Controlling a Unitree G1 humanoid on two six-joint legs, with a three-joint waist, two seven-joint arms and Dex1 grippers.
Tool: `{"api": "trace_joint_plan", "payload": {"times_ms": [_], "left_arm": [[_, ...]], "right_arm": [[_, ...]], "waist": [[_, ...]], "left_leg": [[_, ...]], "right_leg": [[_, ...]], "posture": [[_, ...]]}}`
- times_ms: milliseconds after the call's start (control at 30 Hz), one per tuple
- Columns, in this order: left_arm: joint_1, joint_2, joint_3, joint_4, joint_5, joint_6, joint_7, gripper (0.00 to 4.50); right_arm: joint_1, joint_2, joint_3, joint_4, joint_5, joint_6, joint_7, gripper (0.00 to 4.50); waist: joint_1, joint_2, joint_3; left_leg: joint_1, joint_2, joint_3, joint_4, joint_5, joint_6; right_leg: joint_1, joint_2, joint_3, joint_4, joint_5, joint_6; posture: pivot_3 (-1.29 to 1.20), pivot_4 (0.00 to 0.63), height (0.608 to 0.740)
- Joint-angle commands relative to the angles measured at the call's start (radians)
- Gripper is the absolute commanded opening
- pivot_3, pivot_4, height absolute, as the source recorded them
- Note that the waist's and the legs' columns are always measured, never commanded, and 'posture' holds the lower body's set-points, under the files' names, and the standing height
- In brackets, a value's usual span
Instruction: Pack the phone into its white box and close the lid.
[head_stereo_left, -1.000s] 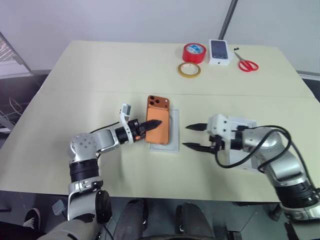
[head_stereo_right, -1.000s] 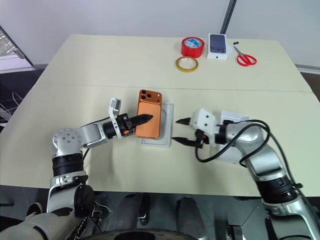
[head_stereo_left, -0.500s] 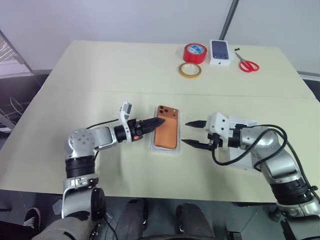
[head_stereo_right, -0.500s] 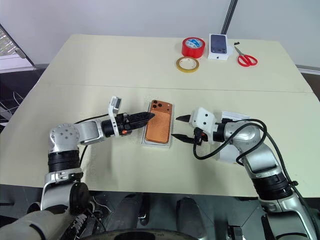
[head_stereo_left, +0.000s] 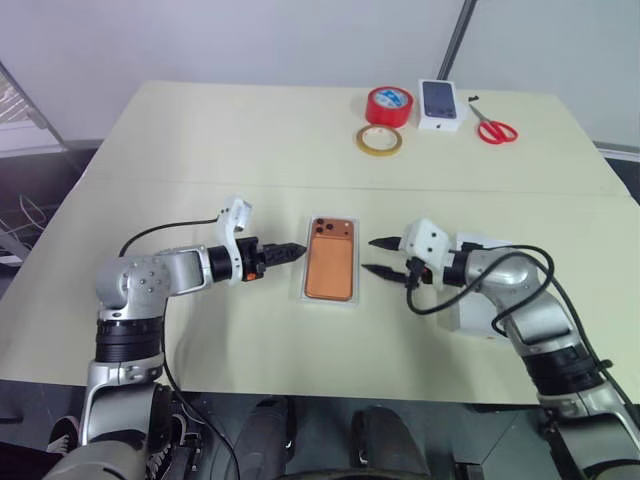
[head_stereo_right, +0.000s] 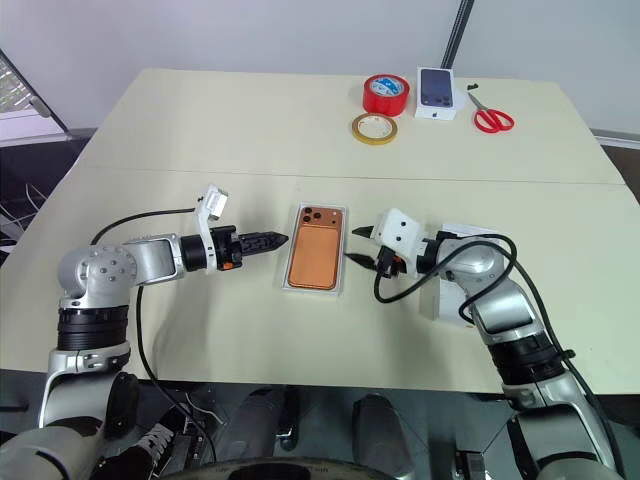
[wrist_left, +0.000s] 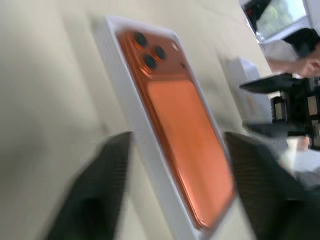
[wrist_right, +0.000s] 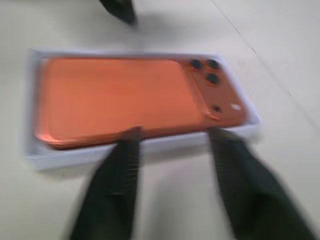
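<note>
The copper-orange phone (head_stereo_left: 331, 268) lies flat, camera bump up, inside the white box (head_stereo_left: 330, 301) at the middle of the table. My left gripper (head_stereo_left: 297, 250) hovers just left of the box, pointing at it, open and holding nothing. In the left wrist view its fingers (wrist_left: 100, 195) stand apart with the phone (wrist_left: 185, 135) beyond them. Close to the box's right side is my right gripper (head_stereo_left: 370, 255), open and empty, its tips near the box wall. The white lid (head_stereo_left: 478, 322) lies to the right, partly hidden under my right forearm.
At the table's far side stand a red tape roll (head_stereo_left: 388, 105), a yellowish tape ring (head_stereo_left: 380, 140), a small white box with a phone picture (head_stereo_left: 442, 103) and red scissors (head_stereo_left: 493, 125). The near table edge runs just below both arms.
The phone, earlier pinched askew over the box by my left gripper, now lies flat in it. The left gripper let go and drew back left; the right gripper moved in and narrowed.
</note>
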Motion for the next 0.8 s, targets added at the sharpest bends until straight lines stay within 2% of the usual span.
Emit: {"api": "trace_joint_plan", "payload": {"times_ms": [33, 100, 200, 267, 467, 567, 667, 800], "left_arm": [[0.006, 0.057, -0.098, -0.021, 0.130, -0.157, -0.050, 0.93], [0.010, 0.071, -0.173, 0.011, 0.218, -0.257, -0.074, 0.05], [0.019, 0.094, -0.295, 0.046, 0.325, -0.368, -0.144, 0.01], [0.015, 0.074, -0.341, 0.070, 0.358, -0.404, -0.171, 0.01], [-0.010, 0.020, -0.452, 0.113, 0.422, -0.430, -0.271, 0.01], [-0.048, -0.070, -0.485, 0.185, 0.434, -0.459, -0.315, 0.01], [-0.117, -0.192, -0.494, 0.265, 0.454, -0.491, -0.325, 0.01], [-0.167, -0.279, -0.494, 0.333, 0.498, -0.536, -0.340, 0.01]], "right_arm": [[-0.021, -0.008, 0.008, 0.029, -0.056, -0.061, -0.026, 0.01], [-0.021, -0.005, 0.019, 0.048, -0.078, -0.078, -0.031, 0.00], [-0.015, -0.006, 0.046, 0.066, -0.113, -0.091, -0.029, 0.00], [-0.008, -0.019, 0.072, 0.079, -0.160, -0.120, -0.035, 0.00], [0.017, -0.033, 0.093, 0.068, -0.166, -0.146, 0.007, 0.00], [0.023, -0.036, 0.062, 0.048, -0.124, -0.114, 0.025, 0.00], [0.037, -0.089, 0.022, 0.059, -0.119, -0.112, 0.037, 0.00], [0.063, -0.140, -0.019, 0.061, -0.110, -0.112, 0.046, 0.00]], "waist": [[0.000, 0.000, 0.000], [0.001, 0.000, 0.000], [0.000, 0.000, 0.000], [0.002, 0.000, 0.000], [0.005, 0.001, -0.001], [0.008, 0.002, -0.001], [0.029, 0.002, -0.001], [0.033, 0.002, -0.001]], "left_leg": [[0.000, 0.000, 0.000, -0.001, 0.000, 0.000], [0.000, 0.000, 0.000, -0.001, 0.000, 0.000], [0.000, 0.000, 0.001, -0.001, 0.000, 0.000], [0.000, 0.000, 0.001, -0.001, -0.001, 0.001], [0.000, -0.001, 0.001, 0.001, -0.003, 0.005], [0.001, -0.001, 0.000, 0.001, -0.003, 0.005], [0.001, -0.002, 0.000, 0.003, -0.003, 0.007], [0.001, -0.006, 0.000, 0.005, -0.005, 0.010]], "right_leg": [[0.000, 0.000, 0.000, 0.000, 0.000, 0.000], [0.000, 0.000, 0.000, -0.001, 0.000, 0.000], [0.000, 0.000, 0.000, -0.001, 0.000, 0.000], [0.000, 0.000, 0.000, -0.001, 0.000, 0.000], [0.002, -0.001, 0.000, -0.001, 0.000, 0.000], [0.003, -0.001, -0.001, -0.002, 0.000, 0.000], [0.006, -0.002, -0.002, -0.002, 0.000, 0.000], [0.008, -0.005, -0.002, -0.004, 0.000, 0.000]], "posture": [[0.00, 0.150, 0.728], [0.00, 0.150, 0.728], [0.00, 0.150, 0.728], [0.00, 0.150, 0.728], [0.00, 0.150, 0.728], [0.00, 0.150, 0.728], [0.00, 0.150, 0.728], [0.00, 0.150, 0.728]]}}
